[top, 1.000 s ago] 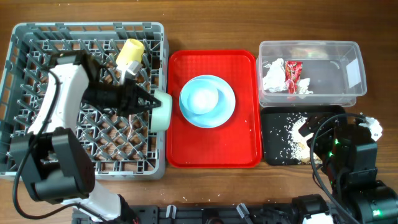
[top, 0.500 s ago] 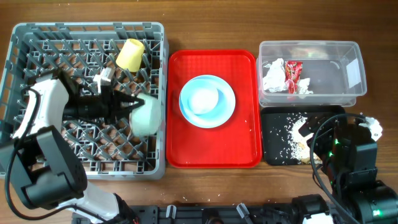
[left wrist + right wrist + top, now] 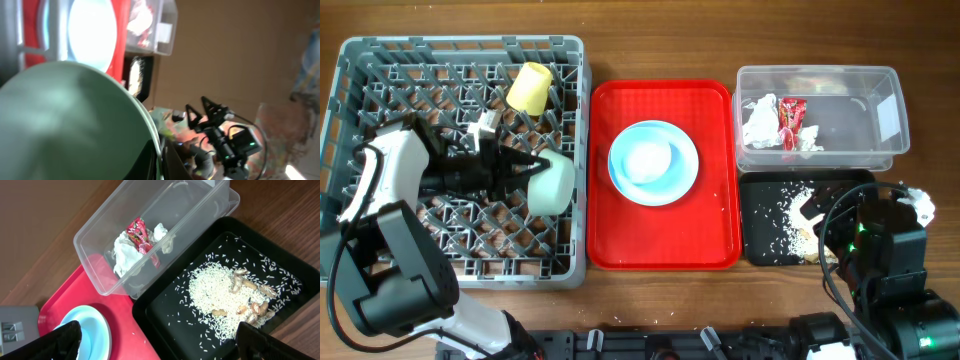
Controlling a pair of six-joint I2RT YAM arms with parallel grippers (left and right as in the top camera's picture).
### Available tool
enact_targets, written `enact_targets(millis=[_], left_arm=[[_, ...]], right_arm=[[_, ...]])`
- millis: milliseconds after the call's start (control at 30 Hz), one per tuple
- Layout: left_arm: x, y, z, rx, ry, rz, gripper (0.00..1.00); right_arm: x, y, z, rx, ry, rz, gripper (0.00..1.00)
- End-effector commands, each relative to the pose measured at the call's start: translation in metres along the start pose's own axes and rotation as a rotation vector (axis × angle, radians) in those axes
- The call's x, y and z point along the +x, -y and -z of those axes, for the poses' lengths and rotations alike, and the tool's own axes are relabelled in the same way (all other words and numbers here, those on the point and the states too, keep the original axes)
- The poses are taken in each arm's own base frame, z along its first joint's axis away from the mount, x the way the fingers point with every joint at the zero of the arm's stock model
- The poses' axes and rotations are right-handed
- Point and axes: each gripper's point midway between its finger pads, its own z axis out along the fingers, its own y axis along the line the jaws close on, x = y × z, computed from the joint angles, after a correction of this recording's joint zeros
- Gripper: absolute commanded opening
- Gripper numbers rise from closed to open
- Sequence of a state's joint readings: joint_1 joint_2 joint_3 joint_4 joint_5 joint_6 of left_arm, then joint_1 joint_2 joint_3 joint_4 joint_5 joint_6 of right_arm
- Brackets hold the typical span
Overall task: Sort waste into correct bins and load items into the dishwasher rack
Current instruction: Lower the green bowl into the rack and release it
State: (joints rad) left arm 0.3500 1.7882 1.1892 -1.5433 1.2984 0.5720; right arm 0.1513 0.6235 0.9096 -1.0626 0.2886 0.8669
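Bowl: the pale green bowl [image 3: 552, 186] is round, smooth and matte, and looks like plastic. It is inside the large square grey plastic dishwasher rack [image 3: 370, 60], near the right wall, above the lattice of pegs.
Bowl's pose: it seems to be tipped on edge rather than flat. The left wrist view is blurred and fills with the bowl's curved side [image 3: 70, 125].
Left hand: the left hand [image 3: 532, 168] is clamped on the bowl's rim, reaching from the rack's left side. The bowl is at its fingertips, on the side toward the tray.
Cup: a yellow cup [image 3: 529, 88] lies tilted among the pegs near the rack's far edge, apart from the bowl.
Tray: the glossy flat red tray [image 3: 715, 230] is just right of the rack. It carries a light blue plate [image 3: 685, 165] with a small light blue bowl [image 3: 648, 157] on it.
Tub: the clear rectangular plastic tub [image 3: 880, 85] holds a crumpled white paper napkin [image 3: 760, 120] and a small red shiny wrapper [image 3: 790, 115].
Black tray: the shallow black rectangular tray [image 3: 765, 250] has whitish rice-like food scraps [image 3: 210, 287] scattered in it.
Right hand: the right hand [image 3: 157, 327] has its fingers wide apart and holds nothing, above the black tray's near edge.
Bench: the brown wooden bench [image 3: 650, 40] carries everything.
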Motion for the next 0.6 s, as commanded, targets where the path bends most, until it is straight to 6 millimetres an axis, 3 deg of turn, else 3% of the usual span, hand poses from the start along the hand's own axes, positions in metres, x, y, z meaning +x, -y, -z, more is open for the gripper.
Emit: enact_targets(millis=[0, 133, 267, 433, 567], left_arm=[[-0.020, 0.030, 0.006, 0.197, 0.117, -0.011, 0.04], [-0.017, 0.029, 0.005, 0.191, 0.106, 0.011, 0.04], [-0.005, 0.016, 0.001, 0.127, 0.056, 0.056, 0.04], [0.014, -0.021, -0.008, 0.122, 0.054, 0.097, 0.04], [0.012, -0.038, 0.005, 0.094, 0.098, 0.096, 0.04]], right_arm=[[-0.003, -0.003, 0.003, -0.012, 0.003, -0.015, 1.00], [-0.003, -0.003, 0.003, -0.012, 0.003, -0.015, 1.00], [-0.003, -0.003, 0.003, -0.012, 0.003, -0.015, 1.00], [-0.003, -0.003, 0.003, -0.012, 0.003, -0.015, 1.00], [-0.003, -0.003, 0.003, -0.012, 0.003, -0.015, 1.00]])
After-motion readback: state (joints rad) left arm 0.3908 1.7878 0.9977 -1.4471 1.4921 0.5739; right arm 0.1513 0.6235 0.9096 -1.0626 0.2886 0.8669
